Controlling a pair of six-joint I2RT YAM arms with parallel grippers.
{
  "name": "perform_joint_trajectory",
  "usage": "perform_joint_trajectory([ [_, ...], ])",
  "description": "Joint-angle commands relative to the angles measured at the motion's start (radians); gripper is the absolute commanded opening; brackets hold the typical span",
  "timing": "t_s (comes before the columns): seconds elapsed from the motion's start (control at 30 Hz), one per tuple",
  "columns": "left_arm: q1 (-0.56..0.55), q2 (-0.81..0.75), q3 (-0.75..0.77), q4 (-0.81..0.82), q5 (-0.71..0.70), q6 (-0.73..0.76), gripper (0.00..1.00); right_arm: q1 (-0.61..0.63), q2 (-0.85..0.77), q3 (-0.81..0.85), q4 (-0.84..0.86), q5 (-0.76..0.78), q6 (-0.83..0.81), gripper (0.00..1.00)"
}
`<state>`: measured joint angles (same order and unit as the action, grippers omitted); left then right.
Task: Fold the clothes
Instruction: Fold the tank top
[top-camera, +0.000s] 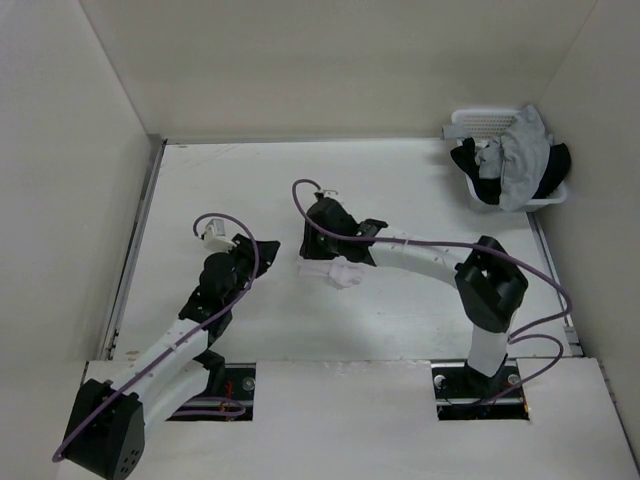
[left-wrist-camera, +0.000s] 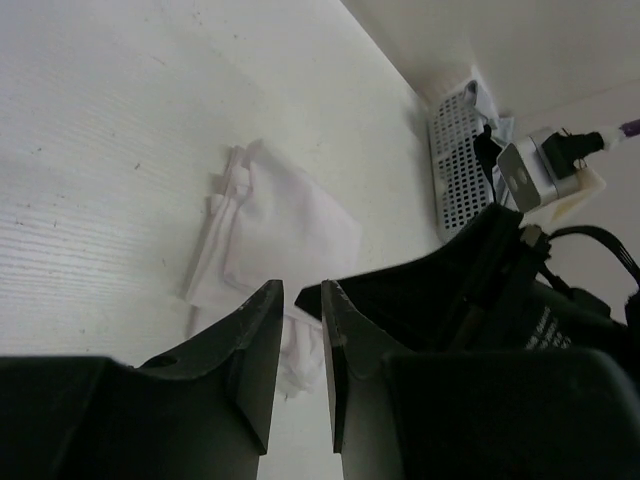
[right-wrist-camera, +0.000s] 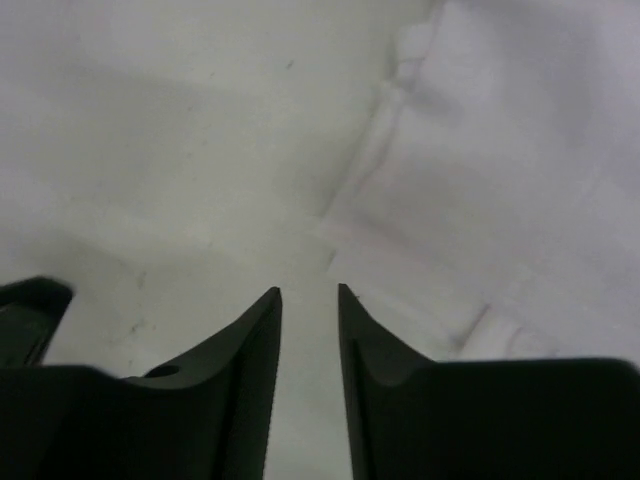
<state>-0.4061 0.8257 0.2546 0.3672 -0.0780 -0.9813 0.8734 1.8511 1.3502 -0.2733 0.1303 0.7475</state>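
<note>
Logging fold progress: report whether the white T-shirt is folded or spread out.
Folded. The white T-shirt lies as a small bundle on the table, layered edges showing in the left wrist view.

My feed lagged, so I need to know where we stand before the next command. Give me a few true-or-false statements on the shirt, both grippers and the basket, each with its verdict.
1. The white T-shirt lies on the table as a small folded bundle. True.
2. The right gripper is clamped on the T-shirt. False: its jaws stand apart with nothing between them, and the shirt lies just ahead of them.
3. The basket in the far right corner holds a grey garment and a black garment. True.
4. The left gripper is lifting the T-shirt by a sleeve. False: there is a narrow gap between its jaws with nothing in it, and the shirt rests on the table.
</note>
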Motion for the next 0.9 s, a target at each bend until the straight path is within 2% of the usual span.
perform_joint_trajectory([
  [0.0, 0.003, 0.009, 0.029, 0.013, 0.011, 0.0, 0.21, 0.028, -0.093, 0.047, 0.016, 0.002, 0.004, 0.37],
  [0.07, -0.021, 0.059, 0.057, 0.03, 0.003, 0.0, 0.21, 0.023, -0.171, -0.031, 0.057, 0.018, 0.0, 0.46],
  [0.13, -0.065, 0.13, 0.087, 0.071, -0.014, 0.001, 0.22, -0.032, -0.263, -0.145, 0.127, 0.022, -0.005, 0.48],
  [0.17, -0.093, 0.177, 0.109, 0.097, -0.023, 0.006, 0.23, -0.052, -0.282, -0.176, 0.147, 0.016, -0.007, 0.45],
  [0.27, -0.16, 0.324, 0.179, 0.165, -0.034, 0.03, 0.25, -0.132, -0.325, -0.278, 0.204, -0.027, -0.034, 0.17],
  [0.3, -0.177, 0.373, 0.204, 0.186, -0.028, 0.038, 0.26, -0.153, -0.332, -0.307, 0.236, -0.037, -0.051, 0.09],
  [0.33, -0.191, 0.421, 0.228, 0.203, -0.025, 0.043, 0.27, -0.179, -0.332, -0.339, 0.278, -0.043, -0.066, 0.06],
  [0.57, -0.207, 0.72, 0.318, 0.317, -0.022, 0.055, 0.27, -0.359, -0.19, -0.424, 0.509, -0.231, -0.056, 0.03],
  [0.7, -0.164, 0.788, 0.261, 0.367, -0.02, 0.03, 0.27, -0.406, -0.104, -0.434, 0.592, -0.29, -0.011, 0.04],
  [0.87, -0.145, 0.794, 0.172, 0.395, -0.005, 0.013, 0.27, -0.455, -0.043, -0.434, 0.6, -0.282, 0.019, 0.04],
])
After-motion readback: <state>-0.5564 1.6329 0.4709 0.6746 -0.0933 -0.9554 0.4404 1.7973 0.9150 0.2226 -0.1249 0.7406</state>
